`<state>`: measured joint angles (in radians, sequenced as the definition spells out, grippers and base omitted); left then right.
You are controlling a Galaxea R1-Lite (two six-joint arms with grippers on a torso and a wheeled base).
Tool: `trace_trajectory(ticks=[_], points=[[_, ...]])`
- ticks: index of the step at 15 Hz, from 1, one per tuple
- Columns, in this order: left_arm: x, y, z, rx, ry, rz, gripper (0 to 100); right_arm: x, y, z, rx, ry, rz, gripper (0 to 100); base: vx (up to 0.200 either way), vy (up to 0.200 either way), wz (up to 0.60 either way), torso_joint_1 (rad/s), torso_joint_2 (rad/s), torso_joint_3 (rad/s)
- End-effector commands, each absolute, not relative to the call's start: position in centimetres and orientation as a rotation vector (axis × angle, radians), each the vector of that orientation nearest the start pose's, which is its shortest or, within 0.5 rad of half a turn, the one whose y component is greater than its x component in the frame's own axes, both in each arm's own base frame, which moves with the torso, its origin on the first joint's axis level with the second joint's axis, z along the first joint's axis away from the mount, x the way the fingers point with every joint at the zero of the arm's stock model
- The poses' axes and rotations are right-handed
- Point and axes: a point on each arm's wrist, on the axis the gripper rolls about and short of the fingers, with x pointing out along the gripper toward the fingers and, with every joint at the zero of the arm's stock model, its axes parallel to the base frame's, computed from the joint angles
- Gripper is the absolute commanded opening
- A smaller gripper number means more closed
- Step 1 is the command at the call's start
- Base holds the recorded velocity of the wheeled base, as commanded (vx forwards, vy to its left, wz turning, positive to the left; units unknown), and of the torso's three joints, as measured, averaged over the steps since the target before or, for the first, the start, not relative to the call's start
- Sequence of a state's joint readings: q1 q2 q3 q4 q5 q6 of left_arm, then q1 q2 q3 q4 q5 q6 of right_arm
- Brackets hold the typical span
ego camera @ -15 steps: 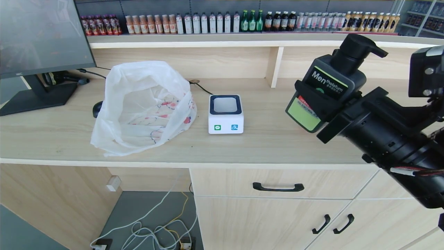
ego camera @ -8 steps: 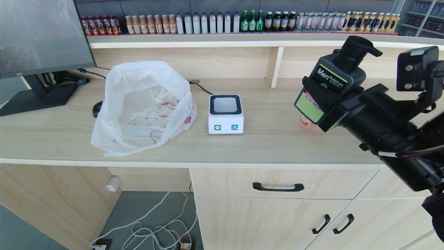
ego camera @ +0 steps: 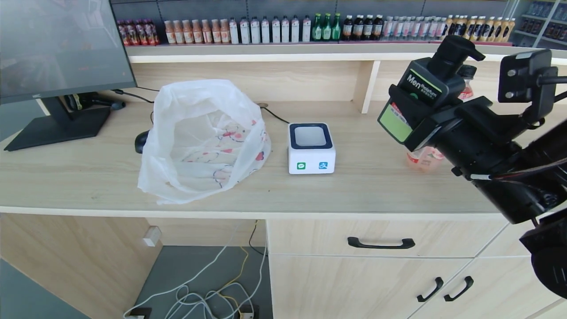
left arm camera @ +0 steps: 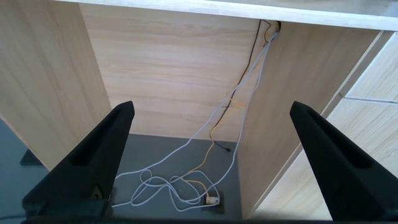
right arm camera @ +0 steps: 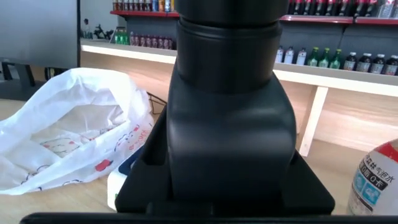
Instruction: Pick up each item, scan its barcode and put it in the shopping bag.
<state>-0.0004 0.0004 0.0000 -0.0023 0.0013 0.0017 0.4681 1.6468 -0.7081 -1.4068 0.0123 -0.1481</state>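
Right tool [ego camera: 443,118] is clamping the pump bottle [ego camera: 416,95], upper right of frame | risk: swinging toward the scanner [ego camera: 311,146], it could be clipping and toppling the pink bottle [ego camera: 424,158] standing just below.

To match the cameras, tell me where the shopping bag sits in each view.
Head view: shopping bag on the counter, open, just left of the white scanner.
Right wrist view: bag beyond the pump bottle held in the right pincer, beside the scanner.
Left wrist view: aimed under the counter at loose cables.
Shared landmark: the scanner next to the bag.
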Motion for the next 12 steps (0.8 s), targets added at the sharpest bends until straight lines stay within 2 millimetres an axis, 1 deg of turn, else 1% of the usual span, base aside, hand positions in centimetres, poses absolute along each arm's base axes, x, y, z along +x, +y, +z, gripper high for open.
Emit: trace_trajectory(ticks=[1,3,6,10,12], points=[[-2.3,0.0,7.6,0.0,-0.003,0.002,100,25.3,12.4,24.9,-0.034,-0.493,0.423,0,0.0,0.2,0.0,-0.007,0.01,0.002],[-2.3,0.0,7.6,0.002,-0.003,0.002,100,25.6,11.9,25.3,-0.03,-0.505,0.401,0,0.0,0.2,0.0,0.005,0.0,0.0],[-2.3,0.0,7.6,0.002,-0.003,0.002,100,25.6,11.8,25.4,-0.029,-0.509,0.4,0,0.0,0.2,0.0,-0.006,0.0,0.001],[-2.3,0.0,7.6,0.003,-0.003,0.002,100,26.1,12.0,26.2,-0.014,-0.54,0.394,0,0.0,0.0,0.0,0.0,0.0,0.0],[-2.3,0.0,7.6,0.003,-0.003,0.002,100,26.8,12.3,26.9,-0.006,-0.568,0.388,0,0.0,0.0,0.0,0.0,0.0,0.0]])
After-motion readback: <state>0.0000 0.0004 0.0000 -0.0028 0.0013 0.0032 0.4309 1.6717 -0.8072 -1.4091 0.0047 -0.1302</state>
